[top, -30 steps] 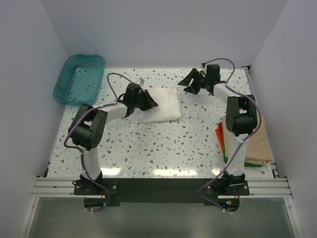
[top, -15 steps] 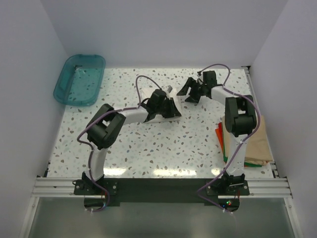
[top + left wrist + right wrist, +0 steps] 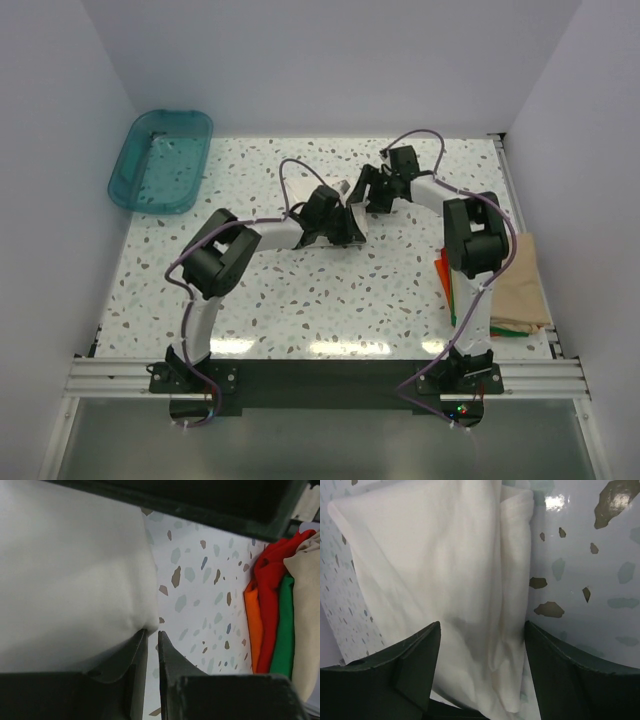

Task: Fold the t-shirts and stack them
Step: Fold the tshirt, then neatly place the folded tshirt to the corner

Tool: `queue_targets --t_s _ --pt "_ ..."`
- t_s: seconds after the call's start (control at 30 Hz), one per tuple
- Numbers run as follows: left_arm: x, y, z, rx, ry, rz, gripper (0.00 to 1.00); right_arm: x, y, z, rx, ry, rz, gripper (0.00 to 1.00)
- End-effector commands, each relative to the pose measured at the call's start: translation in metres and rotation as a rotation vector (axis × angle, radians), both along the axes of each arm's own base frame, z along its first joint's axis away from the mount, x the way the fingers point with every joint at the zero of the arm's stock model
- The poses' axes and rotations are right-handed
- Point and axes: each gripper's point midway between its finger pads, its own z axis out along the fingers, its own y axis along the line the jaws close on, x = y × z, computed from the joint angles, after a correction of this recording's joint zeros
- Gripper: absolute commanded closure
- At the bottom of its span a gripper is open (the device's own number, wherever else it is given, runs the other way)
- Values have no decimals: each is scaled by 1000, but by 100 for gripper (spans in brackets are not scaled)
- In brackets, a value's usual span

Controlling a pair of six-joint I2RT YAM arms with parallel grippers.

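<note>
Converging: left tool (image 3: pixel 152 636), right tool (image 3: pixel 482 626), shirt (image 3: pixel 65 570)

My left arm (image 3: pixel 265 235) and right arm (image 3: pixel 440 195) meet mid-table over the white shirt (image 3: pixel 65 570), wrists close together, so each bars the other's way there. The left jaws, a slit apart, sit at the shirt's corner. The right jaws stand wide over its folded edge. Bare table (image 3: pixel 300 300) lies free from the shirt to the near edge and across to the tub (image 3: pixel 160 160) in the far left corner. The shirt stack (image 3: pixel 520 285) fills the right edge. Walls (image 3: pixel 330 70) close three sides.
</note>
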Motion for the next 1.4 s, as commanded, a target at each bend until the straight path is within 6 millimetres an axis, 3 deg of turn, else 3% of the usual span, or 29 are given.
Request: queue_targets --t_s 0.0,0.13,0.17,0.23,0.27,0.3,0.43,0.53,0.63,0.8,0.83,0.87,1.13,1.37 --pt "2 -4 34 -28 -54 0 81 -14 4 -27 -107 60 26 30" --pt "4 -3 54 -51 -80 4 81 -16 8 -39 -183 73 23 40" --pt "8 1 86 -57 -134 21 82 -21 6 -46 -208 98 2 53" --pt "9 3 95 -52 -154 27 82 -20 3 -46 -219 96 -14 57" --pt "11 8 114 -57 -182 45 82 -21 3 -47 -230 97 -19 62" --pt "10 10 125 -61 -199 53 82 -20 1 -47 -239 95 -26 74" --pt "9 30 175 -78 -278 112 81 -22 2 -50 -293 97 -42 100" --pt "-1 53 204 -82 -313 141 81 -25 -15 -47 -364 99 -120 100" --pt "-13 81 228 -79 -350 174 81 -26 -37 -25 -404 47 -241 100" --pt "-25 112 245 -82 -382 211 81 -34 -83 10 -518 16 -442 100" --pt "-27 116 247 -80 -389 212 81 -47 -93 9 -565 70 -468 100" --pt "-32 122 250 -79 -395 218 81 -45 -99 17 -565 80 -521 100" --pt "-45 137 262 -88 -420 206 81 -74 -157 35 -714 235 -700 100" --pt "-50 134 272 -106 -434 167 81 -83 -202 86 -808 256 -873 100"
